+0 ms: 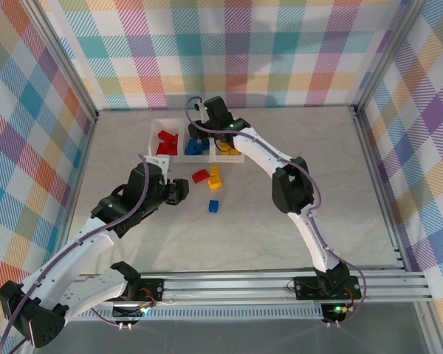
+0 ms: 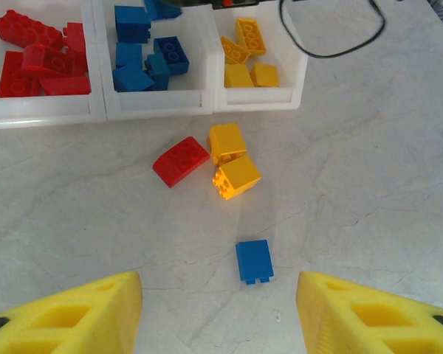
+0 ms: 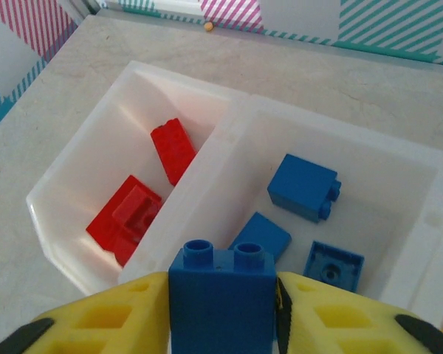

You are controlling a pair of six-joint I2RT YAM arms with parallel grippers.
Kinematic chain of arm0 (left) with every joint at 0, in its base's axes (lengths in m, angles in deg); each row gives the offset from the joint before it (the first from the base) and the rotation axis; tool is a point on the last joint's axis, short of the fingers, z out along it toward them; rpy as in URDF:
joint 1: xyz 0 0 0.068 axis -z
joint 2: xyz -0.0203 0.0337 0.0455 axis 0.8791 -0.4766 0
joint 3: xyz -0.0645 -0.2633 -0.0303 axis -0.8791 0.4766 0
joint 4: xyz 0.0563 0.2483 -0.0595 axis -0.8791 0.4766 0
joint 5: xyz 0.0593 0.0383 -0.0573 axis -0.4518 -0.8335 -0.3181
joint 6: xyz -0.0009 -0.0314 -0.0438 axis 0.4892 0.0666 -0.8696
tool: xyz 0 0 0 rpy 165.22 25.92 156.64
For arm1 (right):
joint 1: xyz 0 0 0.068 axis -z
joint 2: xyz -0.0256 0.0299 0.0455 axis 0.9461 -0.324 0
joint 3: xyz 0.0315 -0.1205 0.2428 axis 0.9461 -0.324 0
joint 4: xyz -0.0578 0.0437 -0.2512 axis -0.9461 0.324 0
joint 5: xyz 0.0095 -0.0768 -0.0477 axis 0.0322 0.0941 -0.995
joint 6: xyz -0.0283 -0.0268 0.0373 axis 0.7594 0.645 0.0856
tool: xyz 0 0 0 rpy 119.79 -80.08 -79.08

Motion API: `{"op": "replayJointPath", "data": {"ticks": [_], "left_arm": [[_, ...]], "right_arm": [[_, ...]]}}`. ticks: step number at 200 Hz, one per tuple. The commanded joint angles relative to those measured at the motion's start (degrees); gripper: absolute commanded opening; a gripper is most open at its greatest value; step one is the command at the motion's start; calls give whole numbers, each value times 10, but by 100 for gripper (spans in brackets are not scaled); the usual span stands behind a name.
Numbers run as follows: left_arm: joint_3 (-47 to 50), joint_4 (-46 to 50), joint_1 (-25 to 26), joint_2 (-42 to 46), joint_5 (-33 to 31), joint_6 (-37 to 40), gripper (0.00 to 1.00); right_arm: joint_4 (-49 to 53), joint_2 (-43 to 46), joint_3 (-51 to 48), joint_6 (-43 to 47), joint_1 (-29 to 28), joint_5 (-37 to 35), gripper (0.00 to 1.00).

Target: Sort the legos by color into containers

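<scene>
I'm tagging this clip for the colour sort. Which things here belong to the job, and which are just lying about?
Job: three-compartment tray; sorted bricks in it; loose red brick, two yellow bricks and loose blue brick on the table; blue brick in the right pincer.
Lying about: checked walls; metal rail.

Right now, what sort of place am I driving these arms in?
Most likely a lab test cell for robot trials: a marble-look tabletop boxed in by aluminium frame rails and walled with plaid cloth backdrops.
</scene>
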Motion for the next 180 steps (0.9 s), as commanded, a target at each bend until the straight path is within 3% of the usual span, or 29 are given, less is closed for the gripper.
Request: {"op": "replayJointPath", "data": {"ticks": [1, 19, 45, 124, 180], "left_arm": [[-11, 9, 8, 9, 0, -5, 58], [-9, 7, 8, 10, 5, -7, 58], [-6, -1, 9, 13, 14, -9, 59], [22, -39, 9, 5, 33, -19, 59], [20, -51, 11, -51, 43, -24, 62]], "right_arm": [[30, -22, 69, 1, 5, 7, 55], [35, -16, 68, 0, 6, 5, 61], [26, 33, 9, 12, 6, 7, 62], [-95, 336, -393, 80, 7, 26, 62], [-154, 546, -653, 69, 7, 62, 65]]}}
